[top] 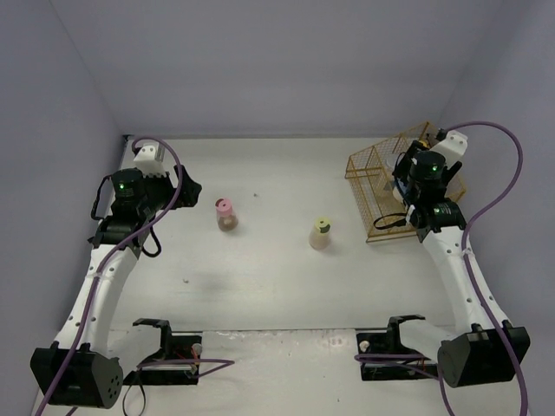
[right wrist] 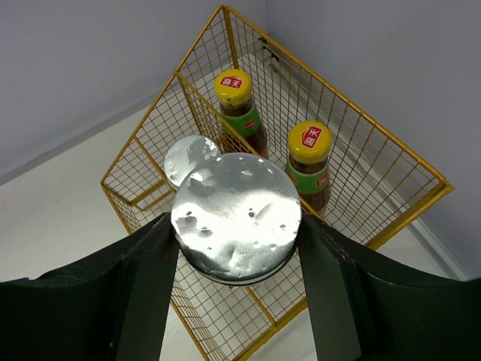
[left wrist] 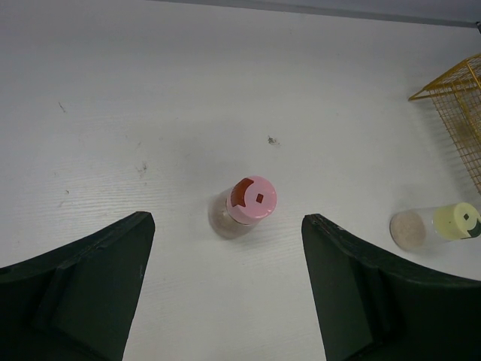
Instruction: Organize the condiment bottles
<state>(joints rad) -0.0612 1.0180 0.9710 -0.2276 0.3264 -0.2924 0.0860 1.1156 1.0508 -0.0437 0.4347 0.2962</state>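
Silver foil lid fills the right wrist view: the right gripper [right wrist: 234,241] is clamped on a silver-lidded jar [right wrist: 237,216], held over the gold wire basket [right wrist: 161,95]. Inside stand a second silver-lidded jar [right wrist: 188,159] and two yellow-capped sauce bottles [right wrist: 239,105]. The held jar should probably go straight down beside its twin, clear of the wires. On the table [top: 277,277], the pink-lidded jar [left wrist: 250,200] sits untouched beyond the spread fingers of the left gripper [left wrist: 225,220]. The yellow-green-lidded jar [left wrist: 436,226] waits nearer the basket.

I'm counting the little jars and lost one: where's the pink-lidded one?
The pink-lidded jar stands upright on the table, left of centre in the top view, with the yellow-green-lidded jar to its right, outside the wire basket.
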